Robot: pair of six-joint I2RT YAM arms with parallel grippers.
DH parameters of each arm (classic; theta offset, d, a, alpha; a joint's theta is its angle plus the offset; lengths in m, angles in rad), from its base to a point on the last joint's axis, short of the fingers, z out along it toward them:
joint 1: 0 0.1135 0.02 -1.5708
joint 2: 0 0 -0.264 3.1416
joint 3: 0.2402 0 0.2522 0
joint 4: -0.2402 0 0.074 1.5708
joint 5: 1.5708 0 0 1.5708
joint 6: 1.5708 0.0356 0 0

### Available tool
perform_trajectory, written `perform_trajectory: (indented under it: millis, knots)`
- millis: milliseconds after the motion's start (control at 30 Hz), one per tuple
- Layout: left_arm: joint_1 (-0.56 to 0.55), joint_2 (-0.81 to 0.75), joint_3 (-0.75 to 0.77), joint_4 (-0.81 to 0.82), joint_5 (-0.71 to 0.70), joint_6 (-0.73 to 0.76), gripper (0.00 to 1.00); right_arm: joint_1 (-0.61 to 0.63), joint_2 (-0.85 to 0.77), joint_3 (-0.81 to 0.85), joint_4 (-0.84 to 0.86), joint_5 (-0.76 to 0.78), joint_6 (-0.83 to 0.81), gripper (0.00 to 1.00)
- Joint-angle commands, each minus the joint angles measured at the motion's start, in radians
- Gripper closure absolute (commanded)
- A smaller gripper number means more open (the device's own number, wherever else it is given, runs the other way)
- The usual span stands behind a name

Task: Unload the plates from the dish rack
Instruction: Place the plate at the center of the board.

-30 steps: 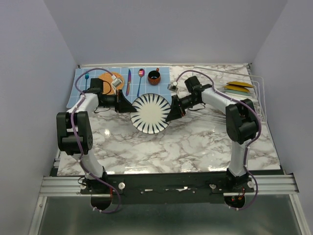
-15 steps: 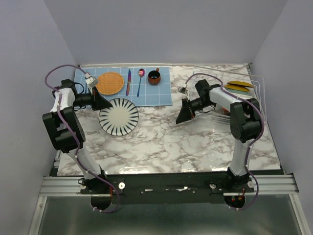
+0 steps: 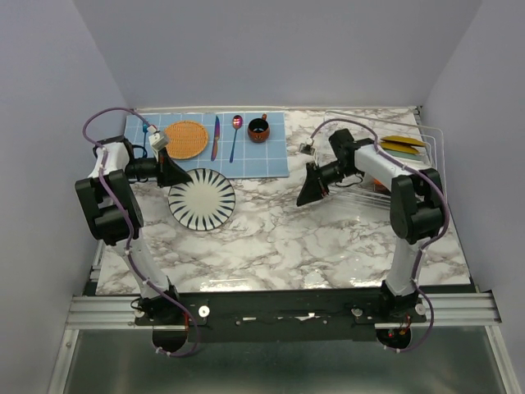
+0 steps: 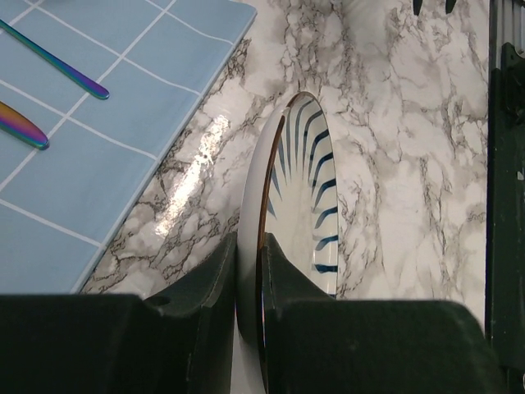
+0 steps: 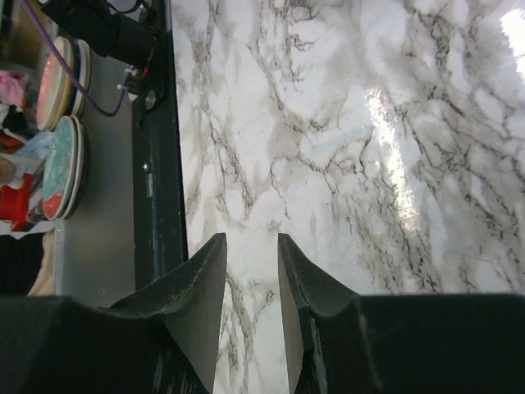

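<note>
My left gripper [image 3: 175, 176] is shut on the rim of the white plate with black radial stripes [image 3: 202, 199], which sits low over the marble at the left, just below the blue mat. In the left wrist view the plate [image 4: 316, 189] runs edge-on between my fingers [image 4: 250, 254]. My right gripper [image 3: 309, 194] is open and empty over the marble, left of the white wire dish rack [image 3: 422, 168]. A mustard-yellow plate [image 3: 400, 147] stands in the rack at the far right. In the right wrist view my gripper [image 5: 250, 246] shows only marble between its jaws.
A blue tiled mat [image 3: 271, 152] at the back holds an orange woven disc [image 3: 186, 139], a knife [image 3: 216, 136], a spoon [image 3: 235, 135] and a dark cup [image 3: 258, 129]. Stacked plates [image 5: 61, 148] lie off the table's near edge in the right wrist view.
My left gripper carried the striped plate from the table's middle to the left and is settling there. My right gripper let go of it and drew back toward the rack.
</note>
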Motion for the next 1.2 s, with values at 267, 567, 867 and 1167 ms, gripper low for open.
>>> perform_trajectory:
  millis: [267, 567, 867, 1167]
  knots:
    - [0.014, 0.053, 0.016, -0.216, 0.079, 0.085, 1.0, 0.039, -0.19, 0.264, -0.043, 0.25, 0.053, 0.57]
    - [0.019, 0.115, -0.01, -0.103, 0.043, 0.011, 1.0, 0.056, -0.214, 0.306, -0.057, 0.336, 0.036, 0.57]
    - [-0.037, -0.172, -0.359, 0.919, -0.182, -0.863, 1.0, 0.064, -0.2, 0.268, -0.023, 0.344, 0.045, 0.57]
    - [-0.04, -0.142, -0.351, 1.016, -0.284, -0.996, 1.0, 0.065, -0.242, 0.182, 0.013, 0.359, 0.036, 0.57]
